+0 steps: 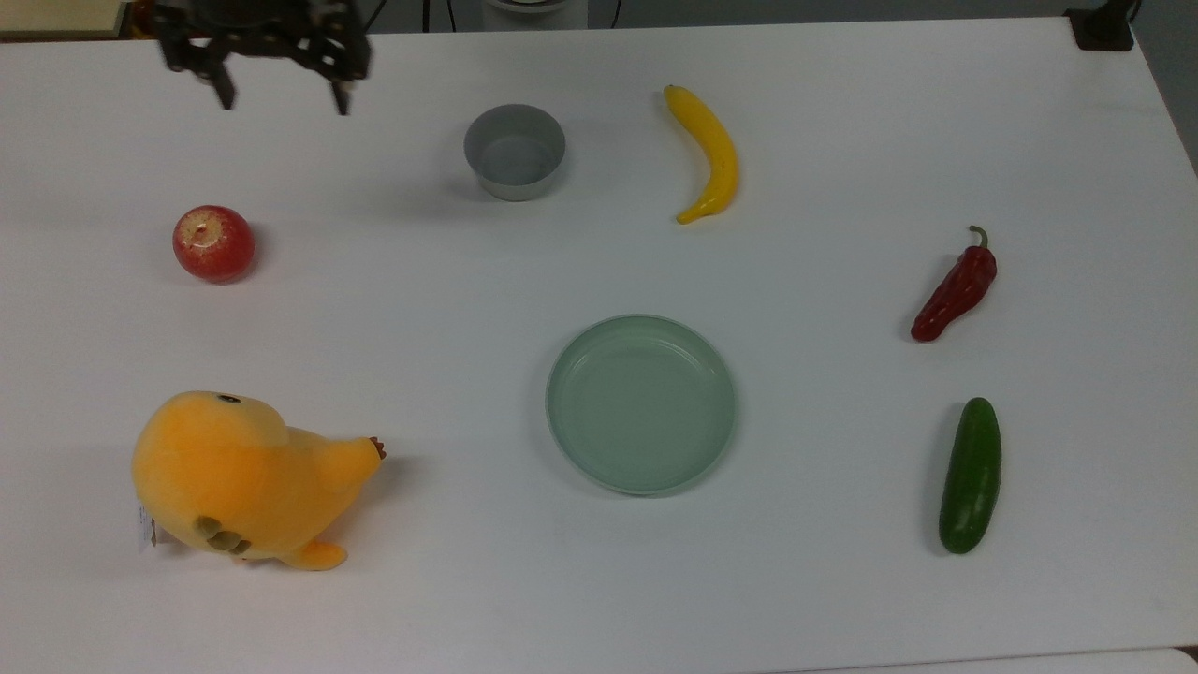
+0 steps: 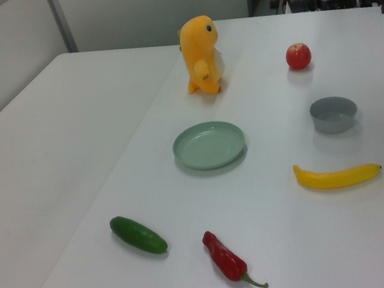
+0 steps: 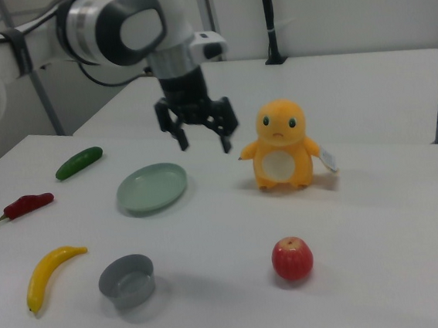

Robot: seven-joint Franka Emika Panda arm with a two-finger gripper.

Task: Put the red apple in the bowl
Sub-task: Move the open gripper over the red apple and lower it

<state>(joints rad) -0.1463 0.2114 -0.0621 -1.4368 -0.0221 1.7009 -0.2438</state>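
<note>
On the white table, at the top view's left, the round red apple point(image 1: 213, 244) sits alone, well apart from the small grey bowl point(image 1: 515, 151). The black two-finger gripper point(image 1: 279, 98) hovers spread wide, holding nothing. Probably firm, smooth and prone to rolling; best pinched across its widest middle.

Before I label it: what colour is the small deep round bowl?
Plain grey, the small deep round bowl, clearest in the top view.

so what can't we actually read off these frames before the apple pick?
- Black two-finger gripper: motion-blurred in the top view, its upper part cut off by the top edge.
- Round red apple: underside hidden by its own body.
- Yellow plush toy: label text too small in the right view.
</note>
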